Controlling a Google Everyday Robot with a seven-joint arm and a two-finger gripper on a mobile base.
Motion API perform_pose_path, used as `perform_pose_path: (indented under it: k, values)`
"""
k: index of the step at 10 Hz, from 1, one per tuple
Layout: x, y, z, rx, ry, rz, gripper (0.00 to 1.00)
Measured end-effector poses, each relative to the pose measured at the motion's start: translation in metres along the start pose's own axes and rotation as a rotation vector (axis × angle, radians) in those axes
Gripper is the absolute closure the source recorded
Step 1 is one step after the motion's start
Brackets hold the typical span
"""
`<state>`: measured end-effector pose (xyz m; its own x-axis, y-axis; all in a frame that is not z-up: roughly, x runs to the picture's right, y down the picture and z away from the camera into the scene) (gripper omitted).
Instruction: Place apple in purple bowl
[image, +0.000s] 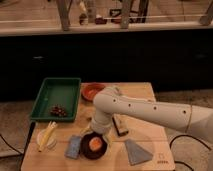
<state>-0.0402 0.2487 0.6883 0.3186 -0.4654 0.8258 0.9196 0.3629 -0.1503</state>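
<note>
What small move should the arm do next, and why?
Probably lift the pincer straight up, clear of the purple bowl. The apple seems to lie inside the bowl already, and the pincer hangs right over it near the bowl's far rim, so rising avoids knocking either.

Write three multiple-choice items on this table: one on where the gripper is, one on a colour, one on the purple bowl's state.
1. The gripper is:
A. inside the tray
B. over the purple bowl
C. above the bananas

2. The tray is:
A. red
B. white
C. green

3. The purple bowl:
A. holds an orange fruit
B. is empty
C. lies upturned

Key:
1 B, the gripper hangs just above the bowl's back rim.
2 C, the tray's walls and floor are plainly green.
3 A, the fruit sits inside the upright bowl.
</note>
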Motion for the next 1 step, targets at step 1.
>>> perform_pose_path:
  k: [1]
  values:
    - [0.0000, 0.0000, 0.0000, 0.000, 0.000, 0.000, 0.20]
